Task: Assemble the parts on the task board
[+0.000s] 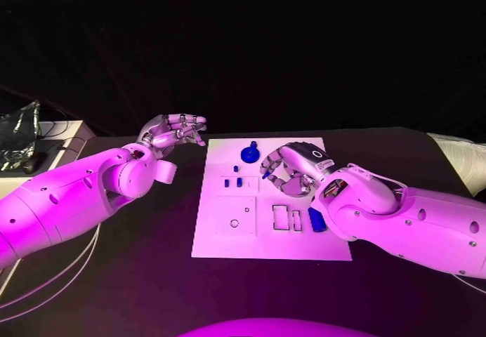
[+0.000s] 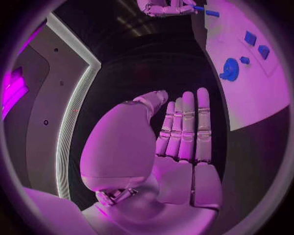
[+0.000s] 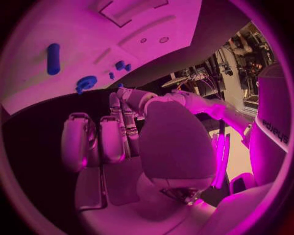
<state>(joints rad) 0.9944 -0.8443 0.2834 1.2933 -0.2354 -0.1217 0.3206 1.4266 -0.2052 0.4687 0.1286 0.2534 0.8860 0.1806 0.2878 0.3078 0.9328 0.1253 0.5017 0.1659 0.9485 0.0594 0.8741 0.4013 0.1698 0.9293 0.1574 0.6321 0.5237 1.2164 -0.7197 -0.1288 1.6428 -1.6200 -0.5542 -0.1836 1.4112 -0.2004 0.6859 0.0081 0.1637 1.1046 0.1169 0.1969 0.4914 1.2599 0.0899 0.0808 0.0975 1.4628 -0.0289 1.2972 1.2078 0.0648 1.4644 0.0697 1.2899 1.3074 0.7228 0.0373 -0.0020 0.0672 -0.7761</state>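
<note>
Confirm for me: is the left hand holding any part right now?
No. In the left wrist view the left hand lies flat with straight fingers and nothing in it, off the task board.

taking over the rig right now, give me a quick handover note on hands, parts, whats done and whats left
Left hand: off the left edge of the task board, above the black table, fingers together, holding nothing.
Right hand: over the board's upper right, fingers curled; a small blue part shows at its fingertips, though the grip is not plain.
Parts: a round blue part near the board's far edge, small blue pieces left of the right hand, a blue cylinder at the board's right edge beside the right arm.
Done: no part visibly seated in the near recesses.
Left: most of the assembly, by the look of it.
</note>
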